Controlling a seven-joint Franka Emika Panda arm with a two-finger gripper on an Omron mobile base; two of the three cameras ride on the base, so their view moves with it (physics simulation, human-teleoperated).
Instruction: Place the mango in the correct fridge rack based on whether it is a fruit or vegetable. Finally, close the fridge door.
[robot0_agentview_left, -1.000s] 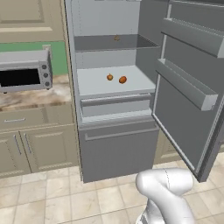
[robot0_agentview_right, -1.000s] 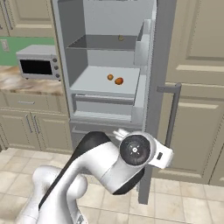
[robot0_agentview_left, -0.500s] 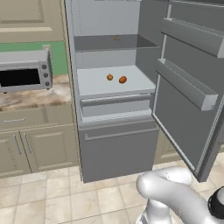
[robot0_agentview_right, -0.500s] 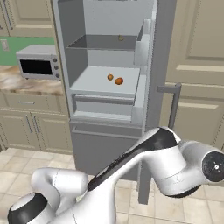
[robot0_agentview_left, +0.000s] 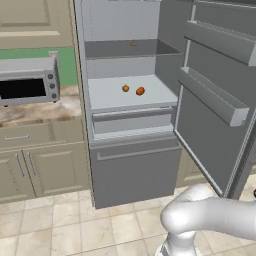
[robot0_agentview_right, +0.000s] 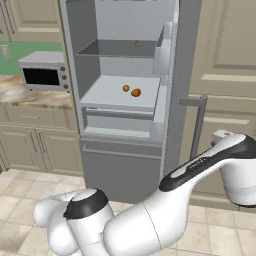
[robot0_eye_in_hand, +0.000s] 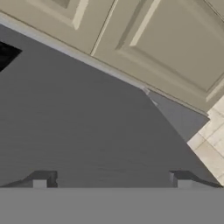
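The mango (robot0_agentview_left: 140, 91) (robot0_agentview_right: 136, 92) lies on the pale fridge rack (robot0_agentview_left: 107, 99) (robot0_agentview_right: 107, 97), just right of a smaller orange fruit (robot0_agentview_left: 125, 88) (robot0_agentview_right: 126, 88). The fridge door (robot0_agentview_left: 210, 115) (robot0_agentview_right: 172, 75) stands wide open to the right, its shelf bins facing the fridge. My arm reaches round to the door's outer side. In the hand view my gripper (robot0_eye_in_hand: 111, 181) is open and holds nothing. It points close at the door's flat grey outer face (robot0_eye_in_hand: 87, 122), where a corner of the dark display panel (robot0_eye_in_hand: 6, 54) shows at the upper left.
A small tan item (robot0_agentview_left: 133, 44) (robot0_agentview_right: 138, 43) sits on the darker upper shelf. A toaster oven (robot0_agentview_left: 27, 82) (robot0_agentview_right: 44, 72) stands on the counter to the left. The grey drawer front (robot0_agentview_left: 135, 170) is below the rack. Beige tall cabinets (robot0_agentview_right: 225, 60) (robot0_eye_in_hand: 153, 35) rise behind the door.
My arm has swung from in front of the base out to the right, toward the door's outer side. The fruit and the door have not moved.
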